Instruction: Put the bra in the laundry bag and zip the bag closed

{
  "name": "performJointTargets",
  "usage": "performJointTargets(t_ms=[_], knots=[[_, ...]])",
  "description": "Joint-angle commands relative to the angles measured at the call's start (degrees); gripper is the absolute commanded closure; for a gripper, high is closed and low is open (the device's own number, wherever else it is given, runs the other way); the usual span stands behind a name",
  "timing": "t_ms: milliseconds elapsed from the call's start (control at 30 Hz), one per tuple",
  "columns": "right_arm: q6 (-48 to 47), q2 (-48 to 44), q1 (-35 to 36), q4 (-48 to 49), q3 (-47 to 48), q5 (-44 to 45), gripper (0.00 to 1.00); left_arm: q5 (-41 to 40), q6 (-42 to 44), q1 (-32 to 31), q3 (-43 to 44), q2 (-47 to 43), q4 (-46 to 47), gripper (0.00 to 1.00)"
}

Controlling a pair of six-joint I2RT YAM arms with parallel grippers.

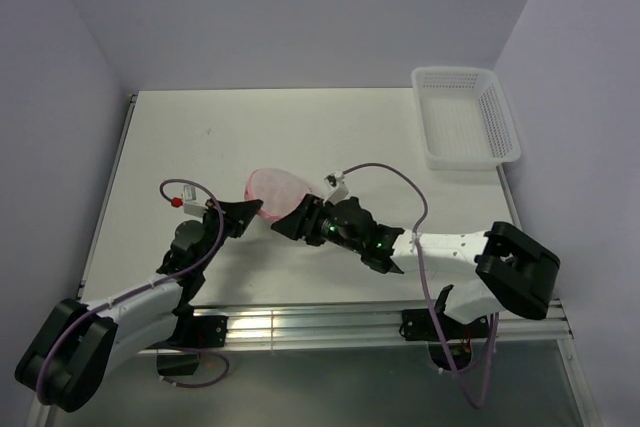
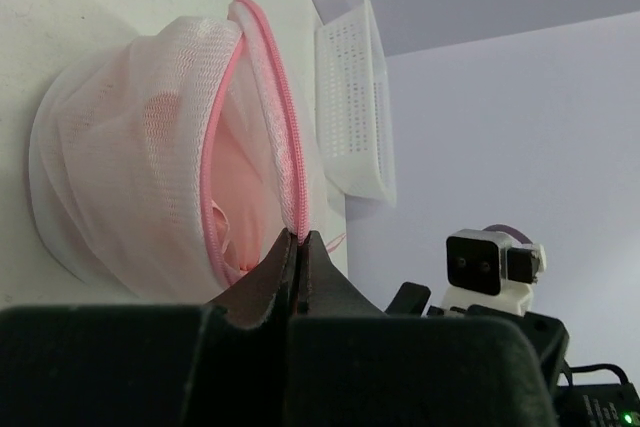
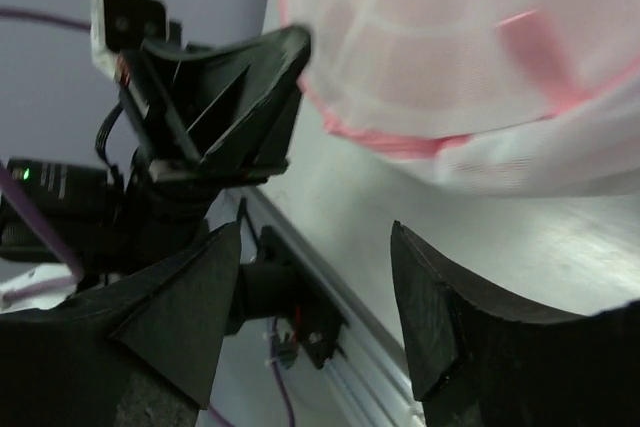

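The laundry bag (image 1: 274,189), a round translucent pink-rimmed mesh pouch, is held up over the table in front of both arms. In the left wrist view the bag (image 2: 130,167) gapes along its pink zipper, and the light-pink bra (image 2: 245,182) shows inside it. My left gripper (image 2: 298,234) is shut on the zipper rim at the bag's near edge; it also shows in the top view (image 1: 250,209). My right gripper (image 3: 316,235) is open and empty, just short of the bag (image 3: 470,47), with its fingertips near the bag's right side in the top view (image 1: 291,223).
A white plastic lattice basket (image 1: 462,117) stands at the table's far right corner and also shows in the left wrist view (image 2: 355,97). The two grippers sit close together at the bag. The aluminium rail (image 1: 300,325) runs along the near edge.
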Motion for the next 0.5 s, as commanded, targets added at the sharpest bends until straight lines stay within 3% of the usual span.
performJointTargets(t_ms=[0,167,333,467], knots=[[1.14,5.4,1.87,2.75,2.71,-3.66,0.3,-0.24,-0.55,-0.33,1.83,0.83,5.18,1.0],[2.65,10.42,-0.5,6.03,4.55,-6.76,0.18,1.25,-0.63,-0.42,0.61,-1.19,2.37,1.0],[0.02,10.42,-2.25,4.72,6.66,-2.18,0.25,1.35,-0.63,-0.51,-0.45,-4.0,-0.01,1.0],[-0.17,11.65,-2.7,7.34,7.37,-4.28,0.3,1.35,-1.34,-0.59,-1.41,-4.18,-0.18,1.0]])
